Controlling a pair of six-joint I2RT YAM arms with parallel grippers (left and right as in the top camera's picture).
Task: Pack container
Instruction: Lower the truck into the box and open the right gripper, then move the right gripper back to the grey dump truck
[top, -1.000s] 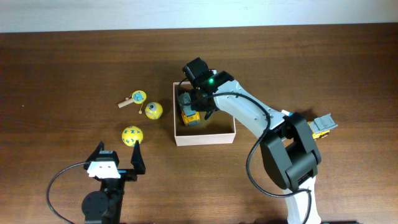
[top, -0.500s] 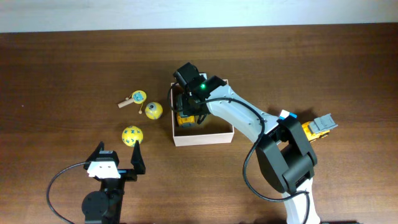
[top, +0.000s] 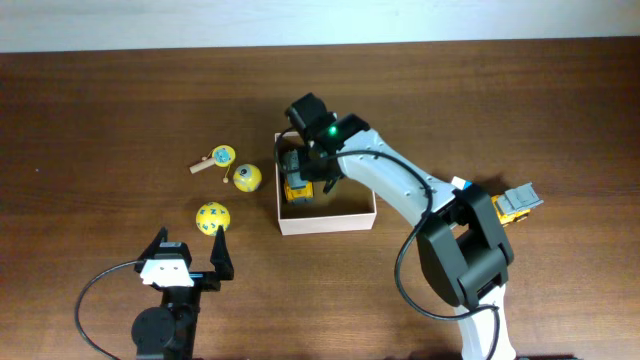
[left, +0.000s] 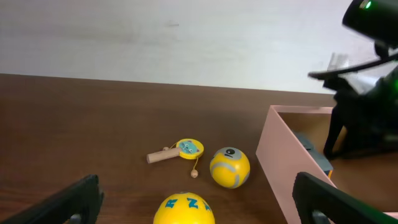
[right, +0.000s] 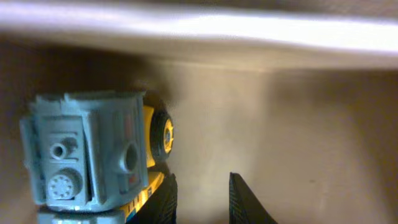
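Subject: packing of loose toys into the container (top: 330, 222), a shallow box with no lid.
Container position: on the table (top: 100, 100), about centre, just right of the small toys.
Packed so far: one yellow and grey toy truck (right: 93, 155), lying inside the box against its far left corner.
Right gripper (right: 200, 186): lowered into the box beside that truck. Its jaws stand a little apart with bare box floor between them. Nothing is grasped; the left finger is at most brushing the truck's yellow side.
Left gripper (top: 190, 245): released, jaws spread wide, holding nothing. It sits at the near left of the table, well apart from the box.
Not yet packed, left side: a yellow ball with a grey patch (top: 246, 177) just beside the box wall, a yellow ball with blue marks (top: 212, 217) nearer the left gripper, and a small paddle toy (top: 217, 157) farther back.
Not yet packed, right side: a second toy truck (top: 513, 205) and a partly hidden cube on the table, well right of the box.
Assessment: an early stage, with one item in and five visible outside. Most of the box floor is bare, so room appears ample.
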